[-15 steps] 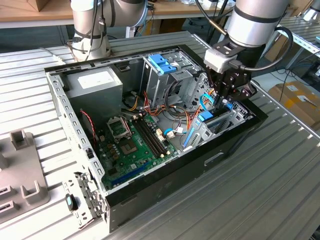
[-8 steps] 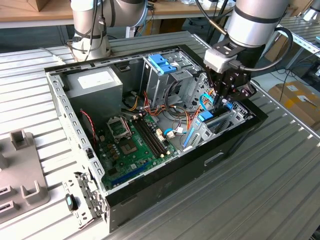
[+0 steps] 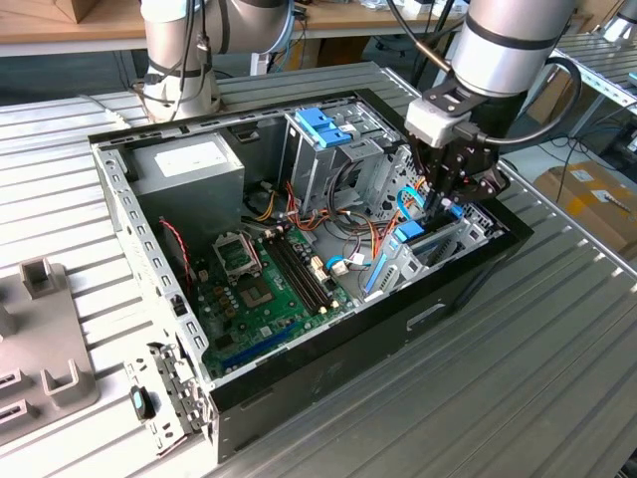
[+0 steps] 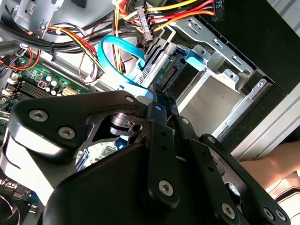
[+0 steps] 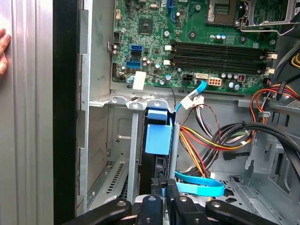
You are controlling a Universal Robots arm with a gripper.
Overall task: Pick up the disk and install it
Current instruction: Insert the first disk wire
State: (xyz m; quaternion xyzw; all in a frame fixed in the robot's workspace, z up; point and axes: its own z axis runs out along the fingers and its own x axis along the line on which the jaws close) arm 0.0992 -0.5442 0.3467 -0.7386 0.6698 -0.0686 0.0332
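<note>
**Disk on edge in the drive bay, fingers closed on it**

The disk [image 5: 158, 140] stands on edge in the drive bay at the corner of the open computer case [image 3: 328, 368], on the exterior view's right. Its blue rail faces up in the first wrist view, the dark body below it, sitting between the bay's metal uprights. Judged from this, it is partly down its slot, not clearly seated.

The gripper [image 3: 450, 204] hangs straight over the bay from above. In the first wrist view its fingers [image 5: 151, 206] sit close together on the disk's upper edge, pinching the thin side. Holding it by the edge keeps the rails free to run in the bay guides, which likely explains the upright grip.

Around it: a looped blue data cable [image 5: 199, 188] lies just beside the disk and close to the fingers, and a bundle of red, yellow and black power wires [image 5: 211, 140] crowds the same side. Both look liable to snag. The neighbouring bay slot [image 5: 119, 159] beside the disk is bare metal. The motherboard [image 3: 264, 284] lies farther into the case, and a tall metal cage with a blue latch [image 3: 323, 127] stands behind it. The case rests on a ribbed metal tabletop [image 3: 537, 349]. A person's fingertips [image 5: 3, 49] are over the tabletop.
</note>
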